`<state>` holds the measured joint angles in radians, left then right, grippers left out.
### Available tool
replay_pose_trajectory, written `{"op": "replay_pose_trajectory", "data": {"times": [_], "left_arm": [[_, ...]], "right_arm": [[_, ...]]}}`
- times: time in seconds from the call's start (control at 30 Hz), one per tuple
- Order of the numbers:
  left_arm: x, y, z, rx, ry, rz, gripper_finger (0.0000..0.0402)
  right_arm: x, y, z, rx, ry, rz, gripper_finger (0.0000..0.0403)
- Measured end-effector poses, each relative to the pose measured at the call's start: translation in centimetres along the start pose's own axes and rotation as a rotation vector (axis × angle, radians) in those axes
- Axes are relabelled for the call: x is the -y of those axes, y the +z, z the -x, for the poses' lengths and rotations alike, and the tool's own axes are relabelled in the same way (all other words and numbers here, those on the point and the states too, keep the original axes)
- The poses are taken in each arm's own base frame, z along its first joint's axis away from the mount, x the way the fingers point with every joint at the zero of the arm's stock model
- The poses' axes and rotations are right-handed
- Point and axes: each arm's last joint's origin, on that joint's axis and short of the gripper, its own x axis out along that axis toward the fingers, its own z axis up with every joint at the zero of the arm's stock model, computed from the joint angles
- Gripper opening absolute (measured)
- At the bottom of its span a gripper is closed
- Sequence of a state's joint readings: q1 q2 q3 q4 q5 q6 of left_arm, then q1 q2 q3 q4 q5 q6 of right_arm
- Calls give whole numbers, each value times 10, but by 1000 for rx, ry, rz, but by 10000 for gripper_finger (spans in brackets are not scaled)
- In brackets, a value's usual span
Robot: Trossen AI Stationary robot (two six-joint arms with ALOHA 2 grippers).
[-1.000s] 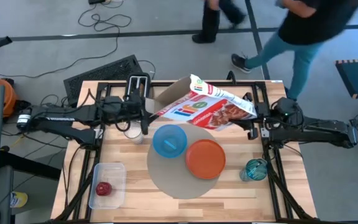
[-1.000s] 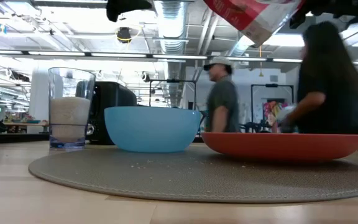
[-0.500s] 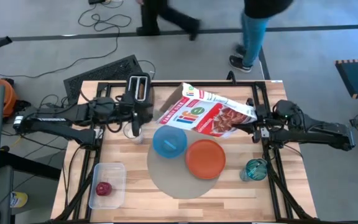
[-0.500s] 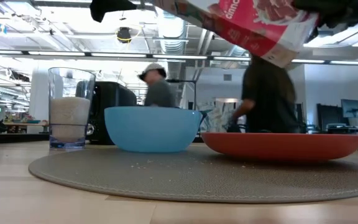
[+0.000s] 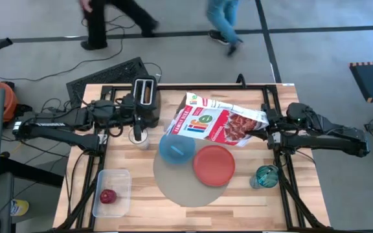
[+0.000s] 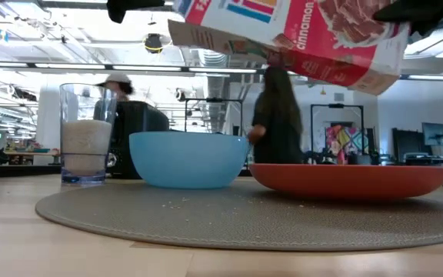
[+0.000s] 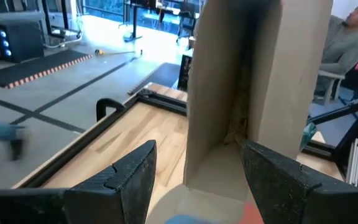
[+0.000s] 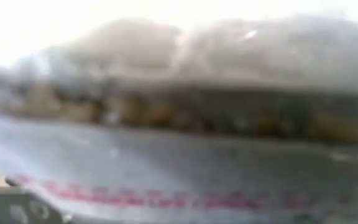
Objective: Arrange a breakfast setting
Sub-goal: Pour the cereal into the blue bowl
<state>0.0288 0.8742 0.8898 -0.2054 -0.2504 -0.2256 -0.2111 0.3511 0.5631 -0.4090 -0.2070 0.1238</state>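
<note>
One apple (image 5: 108,196) in tub (image 5: 118,178) — right end effector (image 5: 264,127) clamps cereal box (image 5: 214,123).

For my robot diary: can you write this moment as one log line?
right gripper: holds cereal box tilted above bowl | left gripper: open, beside toaster

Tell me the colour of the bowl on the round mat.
Light blue; the bowl shows best in the low view.

Cereal box (image 5: 214,123) overhangs bowl (image 5: 177,147); front table (image 5: 193,217) holds tub.
</note>
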Motion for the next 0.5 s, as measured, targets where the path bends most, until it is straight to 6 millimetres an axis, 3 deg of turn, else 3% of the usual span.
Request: {"op": "replay_pose_trajectory", "data": {"times": [0.5], "left_arm": [[3,-5,2,-51,-16,36,220]], "right_arm": [[-2,0,9,-115,-14,-32,208]]}}
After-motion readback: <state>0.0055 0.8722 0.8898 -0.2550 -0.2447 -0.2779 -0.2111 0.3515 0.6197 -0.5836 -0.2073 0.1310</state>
